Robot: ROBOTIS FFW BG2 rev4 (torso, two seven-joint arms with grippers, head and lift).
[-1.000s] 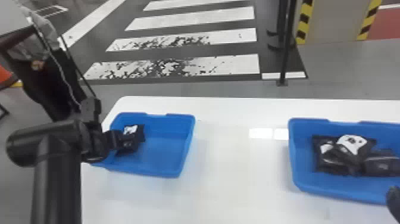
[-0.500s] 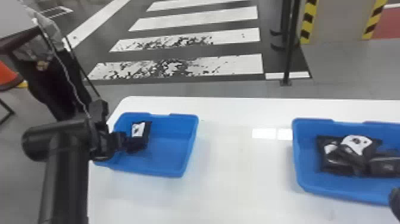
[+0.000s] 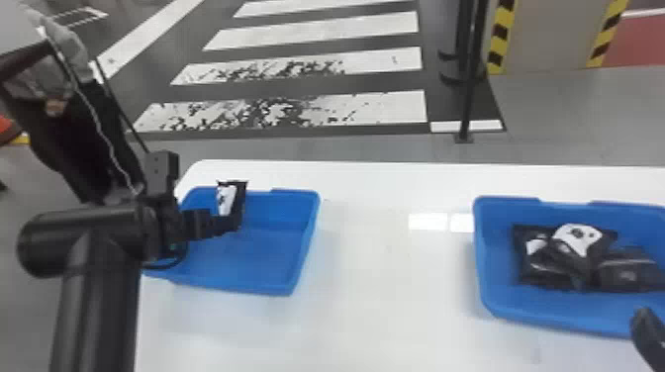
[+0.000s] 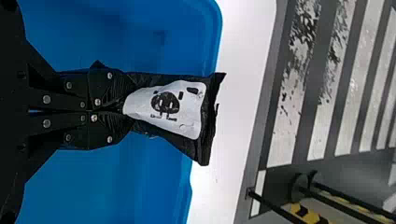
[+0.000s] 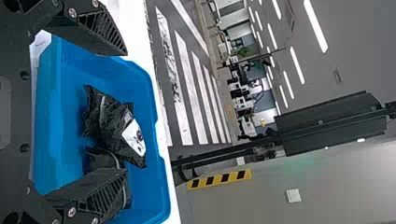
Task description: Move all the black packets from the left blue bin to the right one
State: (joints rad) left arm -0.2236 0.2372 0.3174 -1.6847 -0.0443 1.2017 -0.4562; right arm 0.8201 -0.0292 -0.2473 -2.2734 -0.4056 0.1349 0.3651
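Observation:
My left gripper (image 3: 232,223) is over the left blue bin (image 3: 257,288), holding a black packet (image 3: 239,200) with a white label. In the left wrist view the left gripper (image 4: 119,111) pinches one end of the packet (image 4: 163,109), which sticks out past the fingertips above the bin. At the right edge of the head view is the tip of my right gripper (image 3: 647,324), by the near rim of the right blue bin (image 3: 559,324). Several black packets (image 3: 539,262) lie heaped there. The right wrist view has the right gripper (image 5: 123,114) with fingers wide apart, above that bin.
A white table (image 3: 396,297) carries both bins, with a wide stretch of its top between them. Beyond the far edge stands a black post (image 3: 470,89) on the floor. A person stands behind the table's left end.
The left gripper has closed on the black packet, holding it at about the height of the left bin's far rim. The right arm looks nearly unmoved.

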